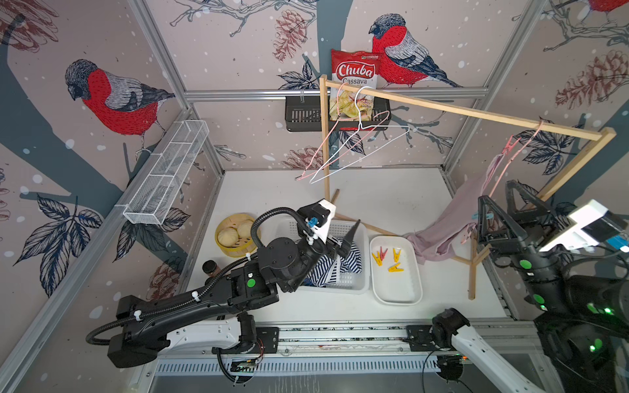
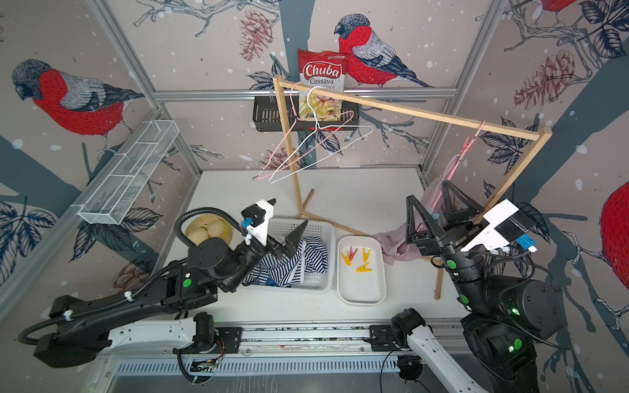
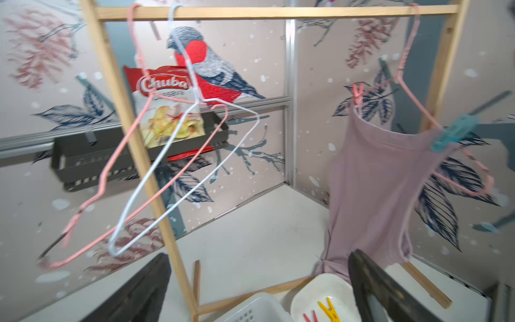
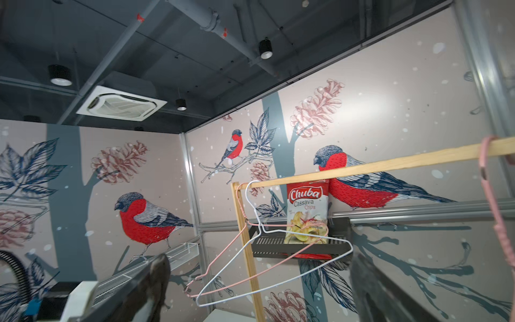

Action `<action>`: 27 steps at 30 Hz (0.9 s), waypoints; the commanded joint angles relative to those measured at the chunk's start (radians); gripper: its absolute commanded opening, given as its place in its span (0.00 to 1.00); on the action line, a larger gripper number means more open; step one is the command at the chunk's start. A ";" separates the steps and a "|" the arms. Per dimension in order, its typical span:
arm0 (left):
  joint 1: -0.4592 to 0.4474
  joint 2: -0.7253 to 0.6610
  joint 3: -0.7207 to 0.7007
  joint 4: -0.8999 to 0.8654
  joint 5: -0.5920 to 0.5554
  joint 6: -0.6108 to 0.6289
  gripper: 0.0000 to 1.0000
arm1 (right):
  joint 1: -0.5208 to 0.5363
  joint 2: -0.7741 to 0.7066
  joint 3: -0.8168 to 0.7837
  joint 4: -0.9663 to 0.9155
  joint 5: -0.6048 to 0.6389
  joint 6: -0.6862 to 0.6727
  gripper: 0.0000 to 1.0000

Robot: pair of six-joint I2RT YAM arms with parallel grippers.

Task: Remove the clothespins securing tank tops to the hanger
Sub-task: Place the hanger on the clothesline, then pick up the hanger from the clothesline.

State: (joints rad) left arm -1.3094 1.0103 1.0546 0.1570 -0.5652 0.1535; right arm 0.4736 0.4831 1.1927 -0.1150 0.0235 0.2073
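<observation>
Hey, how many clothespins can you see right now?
6. Four lie in the white tray: three yellow clothespins and a red clothespin. A pink clothespin and a teal clothespin clip the mauve top to its hanger. More may be hidden in the basket.

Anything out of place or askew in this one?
The mauve tank top hangs lopsided on its pink hanger: the pink clothespin sits higher than the teal clothespin, and its hem trails onto the table by the foot of the wooden rack.
</observation>
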 commanded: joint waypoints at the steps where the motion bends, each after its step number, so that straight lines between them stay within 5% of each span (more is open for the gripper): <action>1: -0.024 0.052 0.047 0.101 0.134 0.077 0.98 | -0.006 -0.009 0.002 -0.043 0.167 -0.011 1.00; 15: -0.037 0.390 0.284 0.141 0.443 0.023 0.97 | -0.002 -0.018 -0.018 -0.125 0.616 0.010 1.00; 27: -0.005 0.711 0.680 -0.019 0.651 -0.049 0.97 | 0.138 0.008 -0.030 -0.233 0.734 0.065 1.00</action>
State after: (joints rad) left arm -1.3224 1.6844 1.6791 0.1818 0.0113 0.1295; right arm 0.5739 0.4969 1.1664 -0.3382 0.6914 0.2642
